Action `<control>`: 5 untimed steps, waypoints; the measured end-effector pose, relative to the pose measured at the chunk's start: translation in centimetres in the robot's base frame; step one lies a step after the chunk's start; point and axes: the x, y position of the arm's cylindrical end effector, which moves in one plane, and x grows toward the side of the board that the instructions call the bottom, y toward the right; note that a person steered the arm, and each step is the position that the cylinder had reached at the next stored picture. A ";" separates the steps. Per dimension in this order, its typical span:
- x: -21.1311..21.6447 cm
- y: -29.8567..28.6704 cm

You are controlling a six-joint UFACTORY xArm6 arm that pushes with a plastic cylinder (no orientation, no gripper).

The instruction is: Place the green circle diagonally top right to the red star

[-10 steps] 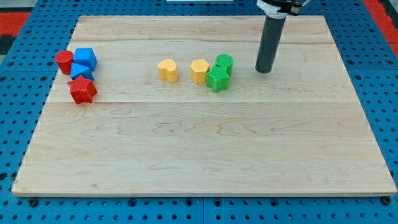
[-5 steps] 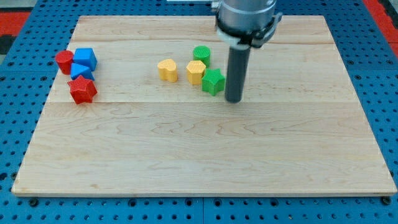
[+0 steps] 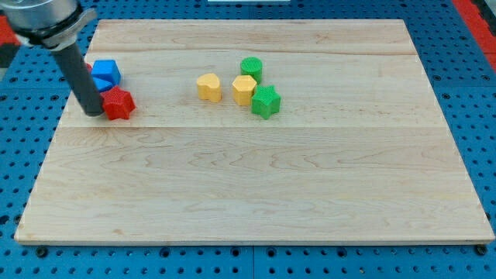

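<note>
Wooden board [image 3: 256, 194]: tip [image 3: 94, 113] touches red star [image 3: 118, 104]'s left; no jaws exist. Advice: approach green circle [image 3: 251, 67] from right, push slowly leftward.

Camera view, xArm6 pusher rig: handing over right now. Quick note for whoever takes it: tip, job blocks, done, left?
Tip: my tip is down on the board at the view's left, right against the left side of the red star.
Job blocks: the green circle sits up-centre, above the yellow block and beside the green star, far to the right of the red star.
Other blocks: blue cube just above the red star; another yellow block mid-board.
Done: the green circle has been pushed a little left.
Left: push the green circle left until it sits just up and right of the red star.
</note>
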 end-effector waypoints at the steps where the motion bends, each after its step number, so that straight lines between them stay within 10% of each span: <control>1: -0.2 5.2; 3: -1.7 11.0; 5: 2.9 -6.2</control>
